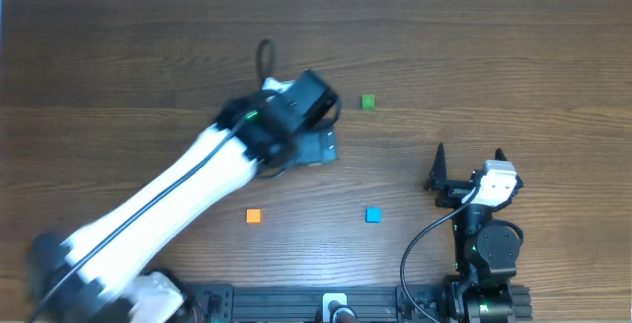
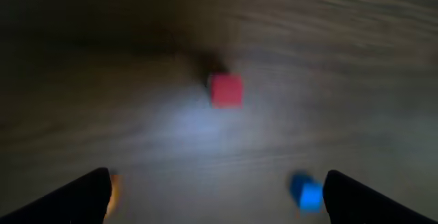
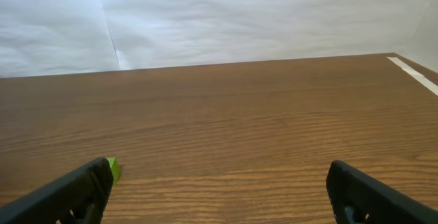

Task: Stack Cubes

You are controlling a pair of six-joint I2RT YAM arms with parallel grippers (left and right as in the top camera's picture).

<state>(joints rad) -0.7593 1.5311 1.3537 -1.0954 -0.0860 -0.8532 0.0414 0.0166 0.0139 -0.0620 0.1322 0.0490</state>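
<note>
Table point(image 1: 118, 27) was dark brown wood, grain running across. White wall point(image 3: 239, 18) stood behind its far edge, with a vertical seam point(image 3: 109, 32). Pale strip point(image 3: 414, 73) lay on table near one corner

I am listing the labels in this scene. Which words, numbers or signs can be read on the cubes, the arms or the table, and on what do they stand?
None can be read.
The green cube, orange cube, blue cube and red cube have plain faces.
The wooden table bears no print.
On the left arm and the right arm no mark can be made out.
</note>
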